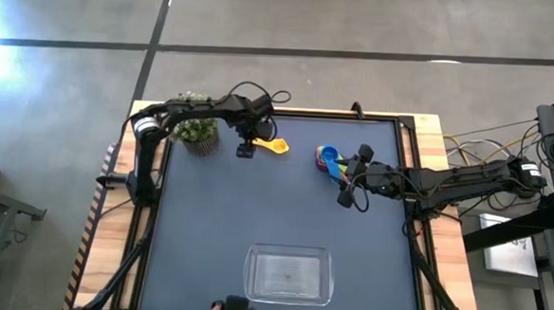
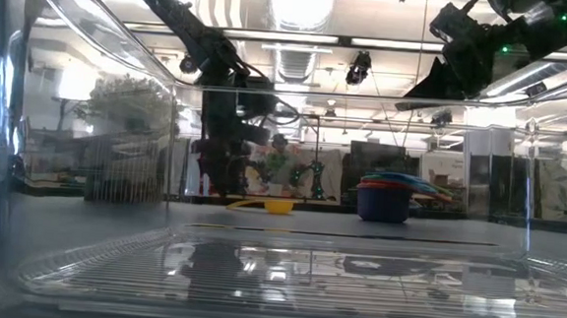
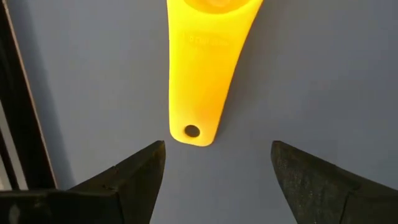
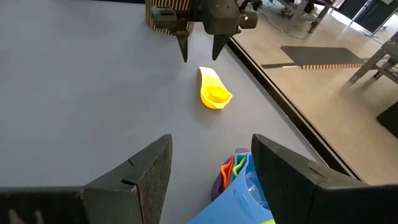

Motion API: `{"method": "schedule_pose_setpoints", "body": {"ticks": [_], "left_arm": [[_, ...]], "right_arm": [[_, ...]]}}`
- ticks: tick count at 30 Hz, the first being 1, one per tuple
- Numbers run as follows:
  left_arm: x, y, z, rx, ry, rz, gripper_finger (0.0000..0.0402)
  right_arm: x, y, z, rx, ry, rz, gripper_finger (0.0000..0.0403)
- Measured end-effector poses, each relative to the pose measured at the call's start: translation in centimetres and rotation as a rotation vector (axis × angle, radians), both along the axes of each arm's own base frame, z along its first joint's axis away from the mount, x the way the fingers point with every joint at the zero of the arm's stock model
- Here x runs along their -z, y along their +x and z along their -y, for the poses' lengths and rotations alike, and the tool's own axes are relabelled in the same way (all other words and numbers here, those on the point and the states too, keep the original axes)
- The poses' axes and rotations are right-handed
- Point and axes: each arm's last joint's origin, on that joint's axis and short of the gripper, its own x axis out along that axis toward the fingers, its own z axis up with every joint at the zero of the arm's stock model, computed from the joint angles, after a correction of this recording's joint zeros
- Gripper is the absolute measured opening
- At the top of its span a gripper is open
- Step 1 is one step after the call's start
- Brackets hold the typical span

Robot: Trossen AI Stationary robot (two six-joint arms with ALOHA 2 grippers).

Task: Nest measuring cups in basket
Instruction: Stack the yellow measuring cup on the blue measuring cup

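A yellow measuring cup [image 1: 277, 146] lies alone on the dark mat near the table's far edge, its flat handle [image 3: 199, 74] pointing at my left gripper. My left gripper [image 3: 214, 168] points down just off the handle's free end, open, one finger on either side of it and clear of it. A nested stack of coloured measuring cups [image 1: 329, 159] stands to the yellow cup's right. My right gripper [image 1: 349, 178] hovers open just right of this stack, with nothing between its fingers. The clear basket [image 1: 250, 272] rests flat at the table's near edge.
A small potted plant [image 1: 197, 132] stands at the far left, close behind my left arm. The table's raised dark frame [image 4: 280, 106] runs along the far edge near the yellow cup. Bare mat lies between the cups and the basket.
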Motion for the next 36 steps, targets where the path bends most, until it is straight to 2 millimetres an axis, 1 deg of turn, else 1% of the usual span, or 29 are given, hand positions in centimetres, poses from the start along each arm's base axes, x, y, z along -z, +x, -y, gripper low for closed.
{"method": "schedule_pose_setpoints", "body": {"ticks": [11,16,21,24,26,31,32,36], "left_arm": [[0.8,0.4,-0.6,0.082,0.016,-0.012,0.0274],[1.3,1.2,-1.1,0.097,0.015,-0.016,0.0272],[1.7,2.1,-1.7,0.098,-0.013,-0.013,0.0261],[1.9,2.3,-1.8,0.085,-0.040,-0.042,0.0241],[2.1,2.3,-1.8,0.074,-0.061,-0.060,0.0216],[2.3,2.2,-1.6,0.041,-0.084,-0.078,0.0123],[2.3,2.2,-1.7,0.024,-0.086,-0.077,0.0110],[1.7,1.9,-1.5,-0.032,-0.093,-0.084,0.0111]], "right_arm": [[-0.4,0.2,0.0,0.000,0.000,0.046,0.0210],[-0.4,0.2,0.0,0.001,0.003,0.046,0.0210],[-0.4,0.2,0.0,0.005,0.010,0.050,0.0210],[-0.4,0.2,0.0,0.005,0.010,0.049,0.0210],[-0.4,0.2,0.0,0.005,0.010,0.049,0.0210],[-0.4,0.2,0.0,0.005,0.009,0.048,0.0210],[-0.4,0.2,0.0,0.005,0.010,0.049,0.0210],[-0.4,0.2,0.0,0.005,0.010,0.049,0.0210]]}}
